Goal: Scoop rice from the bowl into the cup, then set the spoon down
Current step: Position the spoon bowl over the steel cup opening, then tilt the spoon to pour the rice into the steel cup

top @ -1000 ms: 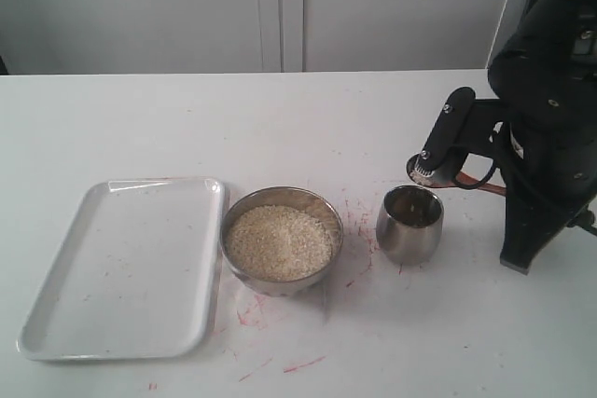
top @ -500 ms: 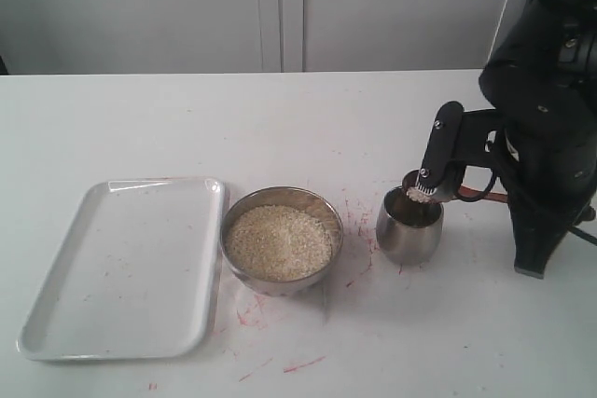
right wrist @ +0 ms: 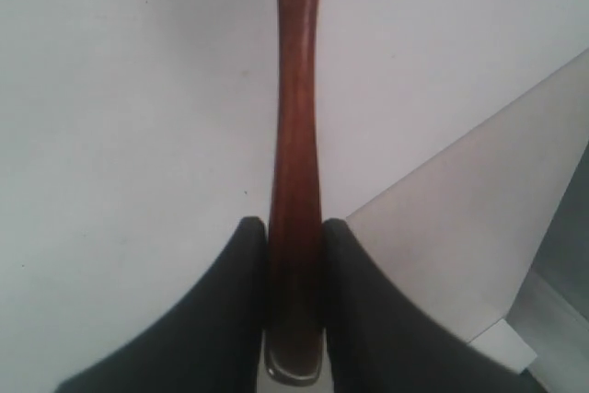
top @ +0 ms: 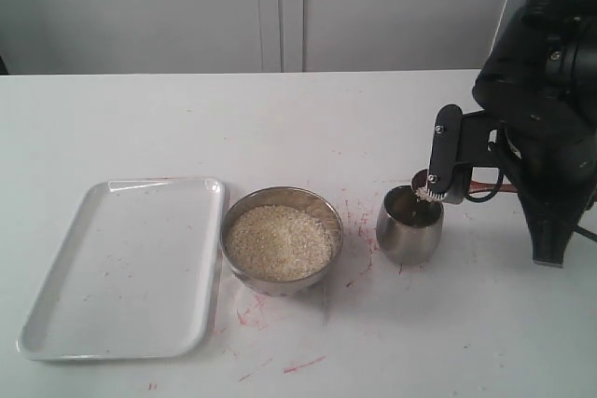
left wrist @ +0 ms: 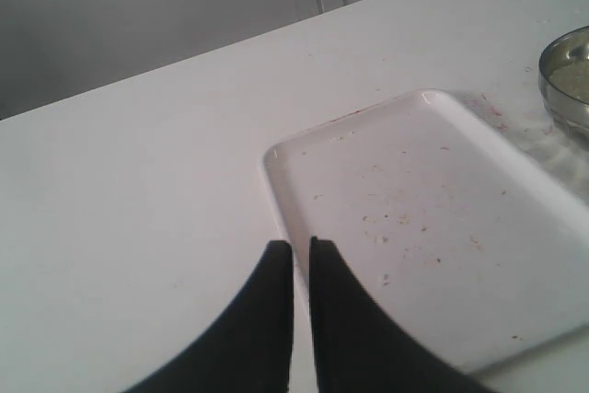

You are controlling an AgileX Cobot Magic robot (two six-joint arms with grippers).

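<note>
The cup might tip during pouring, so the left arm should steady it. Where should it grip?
Probably the rounded wall of the cup, from the bowl side: it has no handle, and the spoon in the right gripper hangs over the opposite rim.

Glossy wooden spoon (right wrist: pixel 296 135), shiny steel cup (top: pixel 409 232), brushed bowl (top: pixel 280 192).

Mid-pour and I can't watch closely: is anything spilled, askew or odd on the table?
No loose grains show around the cup or bowl. Odd only: reddish streaks scattered on the table between and in front of them, and small specks on the tray. Bowl, cup and tray sit upright.
</note>
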